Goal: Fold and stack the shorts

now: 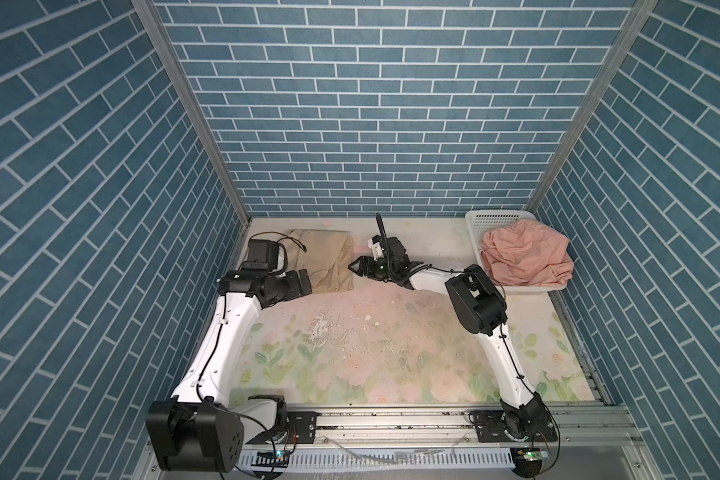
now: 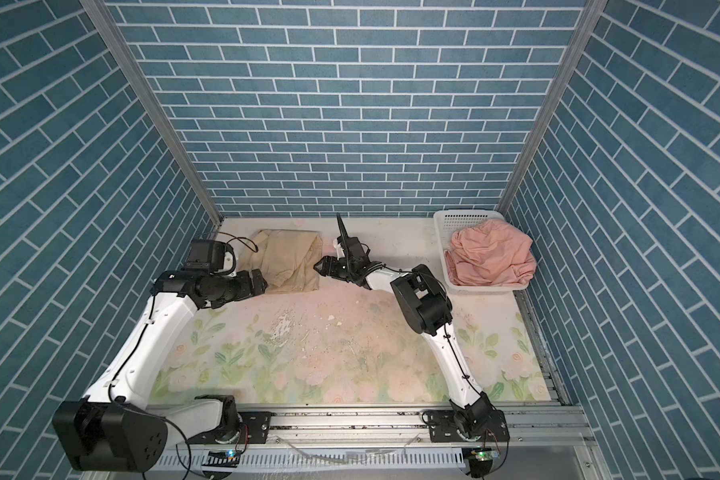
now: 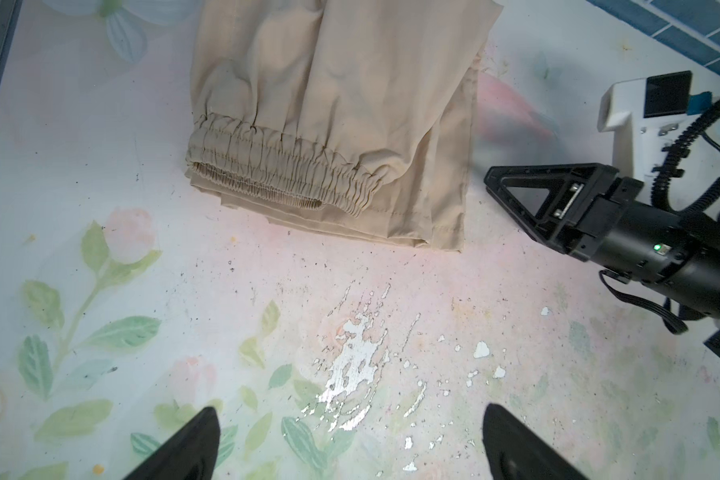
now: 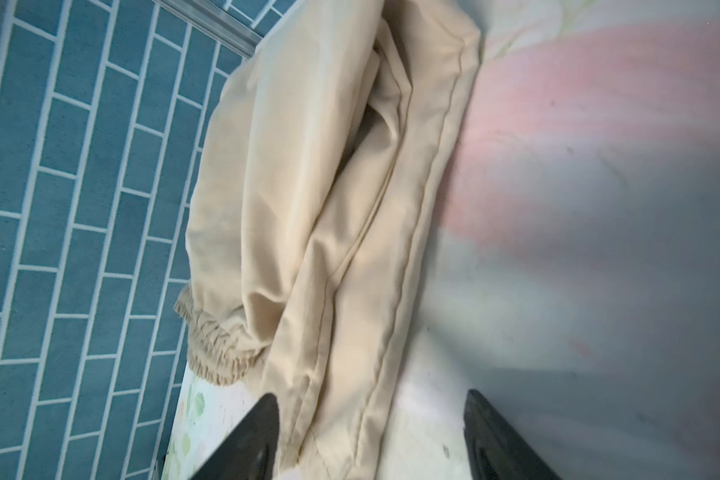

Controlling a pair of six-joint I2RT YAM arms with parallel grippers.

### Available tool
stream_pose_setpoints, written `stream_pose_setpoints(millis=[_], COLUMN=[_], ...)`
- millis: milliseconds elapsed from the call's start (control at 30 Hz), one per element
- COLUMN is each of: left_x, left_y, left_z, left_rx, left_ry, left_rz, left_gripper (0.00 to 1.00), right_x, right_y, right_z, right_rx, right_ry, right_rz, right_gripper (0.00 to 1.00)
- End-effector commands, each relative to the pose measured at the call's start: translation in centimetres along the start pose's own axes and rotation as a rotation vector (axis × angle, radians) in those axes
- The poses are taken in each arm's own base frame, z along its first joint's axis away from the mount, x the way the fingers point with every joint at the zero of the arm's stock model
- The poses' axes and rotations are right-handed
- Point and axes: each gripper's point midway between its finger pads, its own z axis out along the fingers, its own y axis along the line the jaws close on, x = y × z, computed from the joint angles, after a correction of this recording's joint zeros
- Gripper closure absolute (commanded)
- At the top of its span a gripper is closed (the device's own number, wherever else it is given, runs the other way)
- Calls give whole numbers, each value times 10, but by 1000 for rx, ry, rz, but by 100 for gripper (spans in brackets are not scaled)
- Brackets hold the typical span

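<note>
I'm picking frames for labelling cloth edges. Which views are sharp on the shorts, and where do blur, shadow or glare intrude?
Left wrist view: beige shorts crisp, waistband gathers readable; worn patch of the table glints. Right wrist view: their seams clear, the table beside them soft and grey with shadow. Both top views: evenly lit, pink shorts sharp, walls splayed by the wide lens.

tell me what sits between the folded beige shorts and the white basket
Only the right gripper and its arm, close beside the beige shorts; the tabletop toward the basket is otherwise bare, in both top views.
</note>
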Motion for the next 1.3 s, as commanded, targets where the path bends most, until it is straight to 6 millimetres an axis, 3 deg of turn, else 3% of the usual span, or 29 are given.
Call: stream_pose_setpoints(millis=[0, 167, 433, 600, 733, 867, 967, 1133, 1267], left_x=[7, 8, 11, 12, 11, 11, 8, 4, 14], left_y=[0, 3, 12, 17, 20, 15, 12, -2, -44], left_z=[1, 5, 7, 9, 14, 20, 23, 41, 66], left_rx=[17, 11, 11, 3, 4, 34, 49, 41, 53], left_ry=[28, 46, 65, 70, 82, 93, 78, 107, 146], left_rz=[0, 15, 2, 3, -8, -24, -37, 15, 139], left_gripper=[0, 0, 0, 0, 0, 0, 0, 2, 7], right_x=[6, 11, 21, 29, 44, 36, 27, 12, -1], right_y=[-6, -3, 21, 34, 48, 51, 50, 41, 36], right_z=[20, 49, 102, 117, 118, 89, 50, -30, -104], right_rx=[39, 41, 6, -8, -20, 38, 91, 126, 186], right_ry=[-6, 9, 41, 45, 80, 79, 75, 34, -28], right_rz=[37, 37, 13, -8, -40, -92, -140, -137, -170], right_gripper=[30, 30, 30, 31, 31, 31, 31, 31, 31])
